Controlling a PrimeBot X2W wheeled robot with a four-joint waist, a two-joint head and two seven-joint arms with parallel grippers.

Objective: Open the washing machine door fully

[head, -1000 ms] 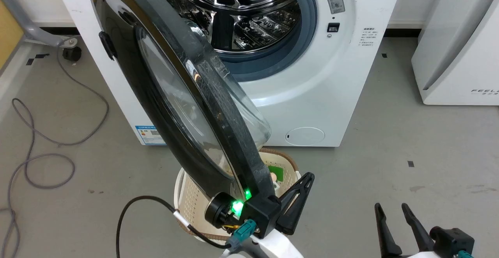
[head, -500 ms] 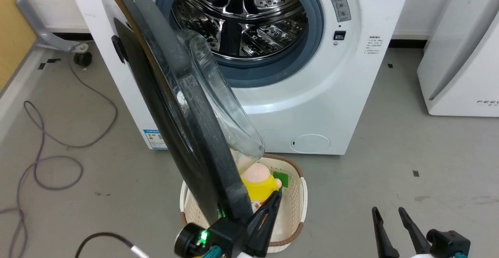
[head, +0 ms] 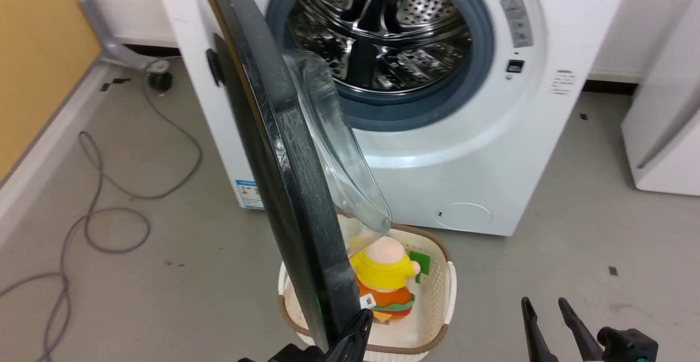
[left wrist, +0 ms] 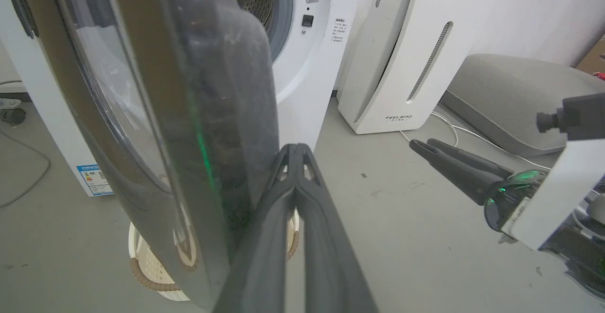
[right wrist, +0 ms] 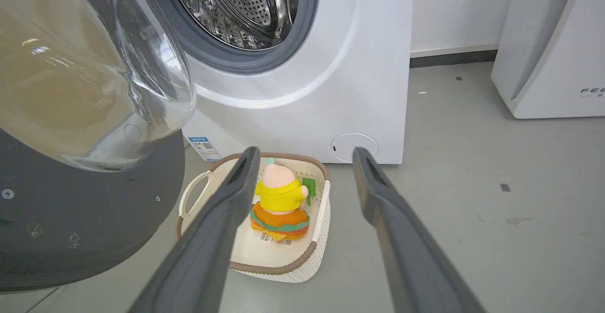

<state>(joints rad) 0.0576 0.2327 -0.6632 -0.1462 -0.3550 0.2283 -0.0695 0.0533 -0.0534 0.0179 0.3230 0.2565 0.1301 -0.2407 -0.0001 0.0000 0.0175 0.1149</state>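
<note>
The washing machine (head: 465,149) stands white with its steel drum (head: 383,34) exposed. The washing machine door (head: 284,149) hangs out from its left side, seen nearly edge-on, with the clear glass bowl (head: 339,149) bulging toward the drum. My left gripper (head: 358,323) is shut with nothing between its fingers, its tips resting against the inner side of the door's free rim. In the left wrist view the left gripper (left wrist: 295,150) lies beside the thick black door (left wrist: 165,114). My right gripper (head: 547,318) is open at the lower right, away from the door.
A cream basket (head: 437,302) holding a yellow and orange plush toy (head: 385,274) sits on the floor under the door's free edge. Grey cables (head: 104,225) trail at the left. A white FEELBIRD appliance (left wrist: 401,67) and a grey cushion (left wrist: 510,95) stand at the right.
The head camera has shifted. The door's free edge has swung further left off the basket, uncovering the toy, with my shut left gripper following it. The right gripper stays open.
</note>
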